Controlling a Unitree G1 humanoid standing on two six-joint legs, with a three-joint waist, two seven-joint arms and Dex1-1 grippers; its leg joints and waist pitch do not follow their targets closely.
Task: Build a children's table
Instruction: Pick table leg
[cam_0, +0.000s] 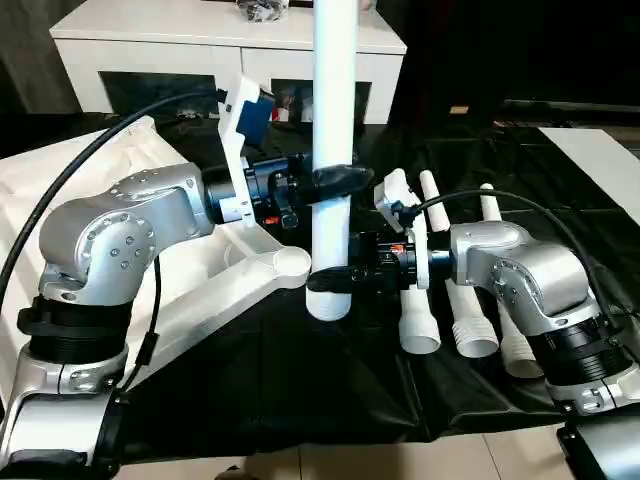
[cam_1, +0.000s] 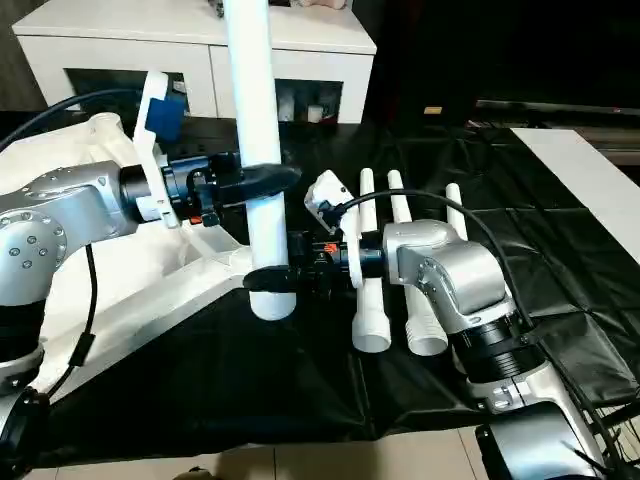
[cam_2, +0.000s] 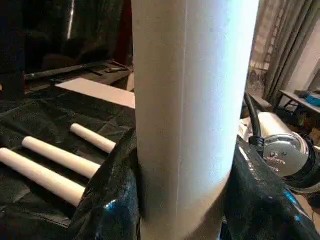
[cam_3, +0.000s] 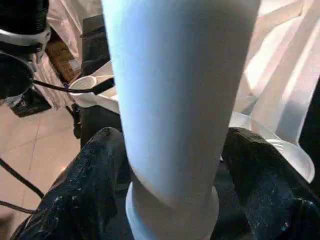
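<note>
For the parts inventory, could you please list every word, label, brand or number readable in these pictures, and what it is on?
None can be read.
Leg, held upright by both grippers: plain white, no marking.
Three loose legs on the black sheet: no marking.
Tabletop: no marking.
Small red spots on the left gripper and right gripper: too small to read.

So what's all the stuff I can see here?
held leg: one, white, upright, gripped by both grippers
spare legs: three, white, lying side by side on the black cloth at the robot's right
tabletop: one, white, upside down on the robot's left, a corner socket near the held leg's lower end
cloth: one, black, covering the work surface
cabinet: one, white with dark glass doors, at the back
left gripper: black fingers, closed on the leg higher up
right gripper: black fingers, closed on the leg near its lower end
</note>
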